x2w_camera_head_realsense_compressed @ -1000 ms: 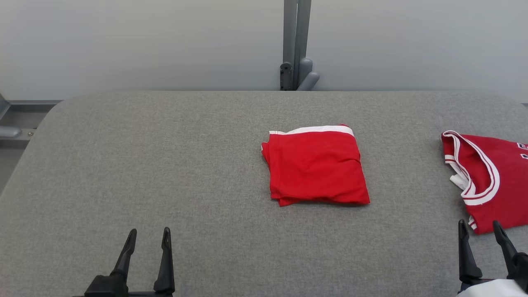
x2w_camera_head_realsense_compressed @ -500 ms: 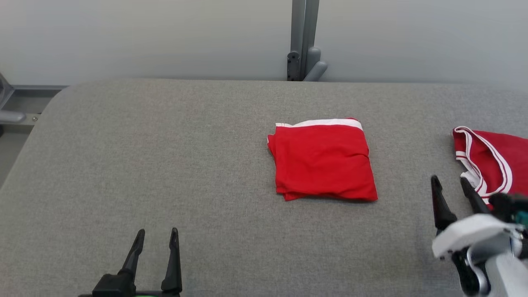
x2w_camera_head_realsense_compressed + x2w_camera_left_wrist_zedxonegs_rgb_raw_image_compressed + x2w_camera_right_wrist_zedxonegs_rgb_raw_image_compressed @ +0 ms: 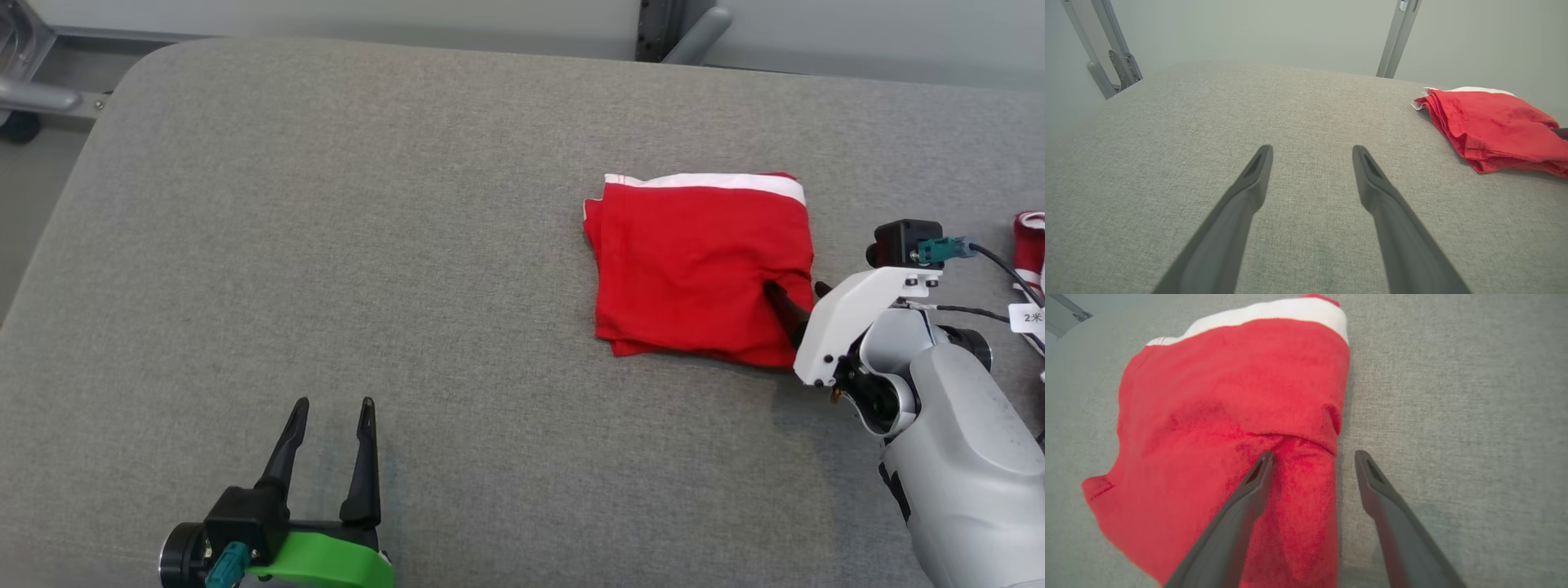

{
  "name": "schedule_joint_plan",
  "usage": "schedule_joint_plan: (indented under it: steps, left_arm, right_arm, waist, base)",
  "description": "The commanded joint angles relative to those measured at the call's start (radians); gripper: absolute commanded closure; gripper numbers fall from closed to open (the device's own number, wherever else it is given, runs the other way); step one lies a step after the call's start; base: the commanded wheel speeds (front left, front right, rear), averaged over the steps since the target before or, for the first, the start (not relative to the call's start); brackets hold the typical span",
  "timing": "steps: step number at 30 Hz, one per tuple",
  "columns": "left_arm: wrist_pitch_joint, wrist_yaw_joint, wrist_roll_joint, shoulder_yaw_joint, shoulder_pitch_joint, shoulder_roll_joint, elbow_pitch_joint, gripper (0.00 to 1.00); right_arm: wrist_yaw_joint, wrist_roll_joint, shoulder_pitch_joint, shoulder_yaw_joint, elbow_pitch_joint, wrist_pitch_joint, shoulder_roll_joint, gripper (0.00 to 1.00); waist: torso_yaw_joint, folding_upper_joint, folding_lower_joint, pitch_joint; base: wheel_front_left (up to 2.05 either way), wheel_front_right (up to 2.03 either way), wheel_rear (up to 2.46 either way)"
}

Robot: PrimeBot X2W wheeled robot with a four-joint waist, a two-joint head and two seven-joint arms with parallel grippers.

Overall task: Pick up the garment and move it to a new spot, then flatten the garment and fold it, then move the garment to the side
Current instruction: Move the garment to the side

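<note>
Now right gripper (image 3: 1312, 457) spread, astride the right edge of the folded garment (image 3: 694, 261).
Likely soft, light, layered cloth, right of centre on the table (image 3: 326, 204); pinch all layers there, or the fold may slip open. Left gripper (image 3: 331, 404) spread, well apart.

Table (image 3: 326, 245): grey woven cloth cover, matt, coarse-grained.
Garment (image 3: 694, 261): soft red cloth, matt, with white band.
Left pincer (image 3: 335, 404), right pincer (image 3: 1314, 455): dark matt fingers, plastic by look.
Right forearm shell (image 3: 963, 441): pale smooth plastic, slight sheen.
Left wrist cover (image 3: 326, 563): smooth green plastic.
</note>
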Motion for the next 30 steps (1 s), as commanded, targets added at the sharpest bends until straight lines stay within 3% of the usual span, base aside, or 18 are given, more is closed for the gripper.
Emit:
schedule_joint_plan:
  steps: [1,9,10,11,12,16,20,24,30]
  left_arm:
    - [-0.003,0.008,-0.007,-0.007,-0.020,0.001,0.000,0.00]
    - [-0.003,0.017,-0.013,-0.013,-0.035,0.001,0.000,0.00]
    - [-0.003,0.018,-0.014,-0.012,-0.036,0.001,-0.001,0.00]
    - [-0.003,0.017,-0.015,-0.012,-0.038,0.001,-0.002,0.00]
    - [-0.003,0.019,-0.013,-0.010,-0.037,0.001,-0.003,0.00]
    - [-0.003,0.020,-0.006,-0.002,-0.026,0.001,-0.007,0.00]
    - [-0.003,0.018,0.004,0.022,-0.004,0.002,-0.012,0.00]
    - [-0.003,0.004,0.015,0.027,-0.019,0.001,-0.019,0.00]
    - [-0.003,-0.010,0.022,0.017,-0.064,0.002,-0.021,0.00]
  right_arm:
    - [0.000,0.018,-0.021,0.000,0.025,0.000,-0.005,0.00]
    - [0.000,0.053,-0.046,0.039,0.114,-0.008,-0.008,0.00]
    - [0.000,0.060,-0.049,0.045,0.123,-0.010,-0.007,0.24]
    - [0.000,0.068,-0.053,0.049,0.128,-0.019,-0.006,0.69]
    - [0.000,0.078,-0.057,0.054,0.131,-0.027,-0.003,1.00]
    - [0.000,0.121,-0.072,0.089,0.113,-0.065,0.002,1.00]
    - [0.000,0.165,-0.066,0.145,0.049,-0.080,-0.011,1.00]
    - [-0.001,0.184,-0.061,0.205,-0.037,-0.038,-0.079,1.00]
    - [0.000,0.195,-0.105,0.257,-0.206,0.110,-0.250,1.00]
  waist:
    - [0.049,0.0111,0.0000,0.043]
    - [0.057,0.0111,0.0000,0.047]
    - [0.054,0.0111,0.0000,0.047]
    - [0.050,0.0111,0.0000,0.047]
    - [0.044,0.0111,0.0000,0.047]
    - [0.000,0.0111,0.0000,0.042]
    - [-0.085,0.0111,0.0000,0.034]
    - [-0.177,0.0111,0.0000,0.048]
    - [-0.254,0.0111,0.0000,0.069]
  base:
    - [0.00,0.00,0.00]
    - [0.00,0.00,0.00]
    - [0.00,0.00,0.00]
    - [0.00,0.00,0.00]
    - [0.00,0.00,0.00]
    - [0.00,0.00,0.00]
    - [0.00,0.00,0.00]
    - [0.00,0.00,0.00]
    - [0.00,0.00,0.00]
